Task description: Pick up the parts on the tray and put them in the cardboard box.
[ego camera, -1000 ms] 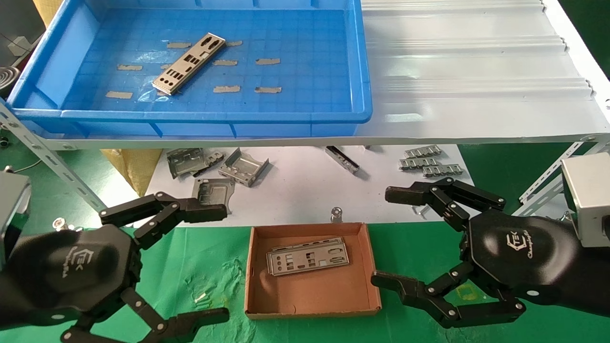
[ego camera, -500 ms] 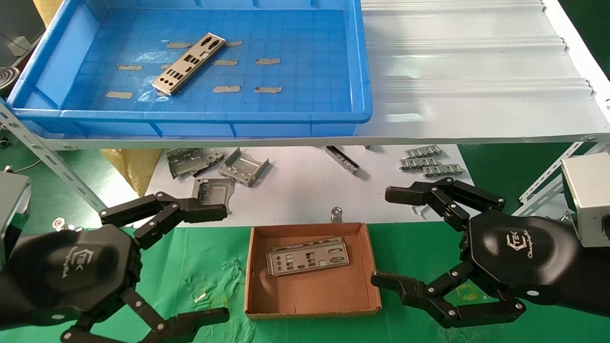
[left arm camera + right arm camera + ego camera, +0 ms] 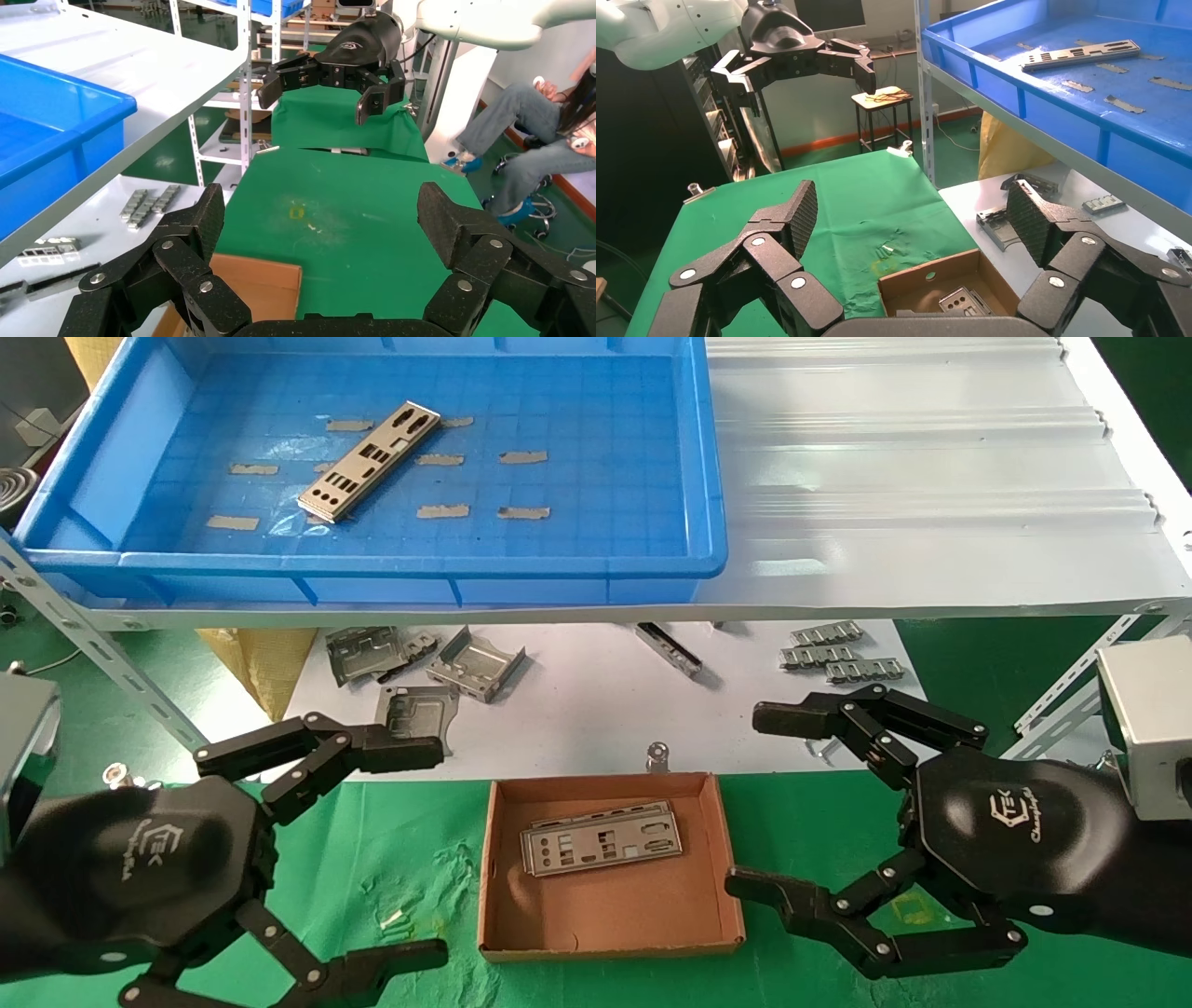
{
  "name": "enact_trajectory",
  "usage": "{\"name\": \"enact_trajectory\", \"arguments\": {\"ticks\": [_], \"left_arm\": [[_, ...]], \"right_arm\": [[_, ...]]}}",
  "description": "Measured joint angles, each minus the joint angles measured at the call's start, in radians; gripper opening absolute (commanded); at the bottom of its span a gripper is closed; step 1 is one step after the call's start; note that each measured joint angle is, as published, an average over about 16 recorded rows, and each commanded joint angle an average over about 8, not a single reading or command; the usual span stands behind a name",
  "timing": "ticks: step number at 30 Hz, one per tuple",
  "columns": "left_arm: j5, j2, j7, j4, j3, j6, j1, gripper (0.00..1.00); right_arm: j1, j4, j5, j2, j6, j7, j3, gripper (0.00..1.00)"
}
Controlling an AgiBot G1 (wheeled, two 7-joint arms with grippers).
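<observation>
One silver-grey punched plate (image 3: pixel 370 461) lies slanted on the floor of the blue tray (image 3: pixel 559 565), which sits on the upper shelf; it also shows in the right wrist view (image 3: pixel 1081 54). A second plate (image 3: pixel 602 837) lies in the small cardboard box (image 3: pixel 610 924) on the green cloth; part of it shows in the right wrist view (image 3: pixel 965 302). My left gripper (image 3: pixel 428 851) is open and empty left of the box. My right gripper (image 3: pixel 756 800) is open and empty right of the box. Both hover low, well in front of the tray.
Bent grey brackets (image 3: pixel 475 663) and small ribbed strips (image 3: pixel 838 657) lie on white paper (image 3: pixel 577 710) under the shelf. A white corrugated shelf surface (image 3: pixel 931 477) lies right of the tray. Slotted metal shelf struts (image 3: pixel 102 654) stand at both sides.
</observation>
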Motion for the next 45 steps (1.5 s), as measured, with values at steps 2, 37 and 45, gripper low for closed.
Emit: {"name": "enact_trajectory", "arguments": {"ticks": [2,37,45], "left_arm": [[0.0,0.0,0.0,0.0,0.0,0.0,0.0,1.0],[0.0,0.0,0.0,0.0,0.0,0.0,0.0,1.0],[0.0,0.0,0.0,0.0,0.0,0.0,0.0,1.0]], "right_arm": [[0.0,0.0,0.0,0.0,0.0,0.0,0.0,1.0],[0.0,0.0,0.0,0.0,0.0,0.0,0.0,1.0],[0.0,0.0,0.0,0.0,0.0,0.0,0.0,1.0]]}}
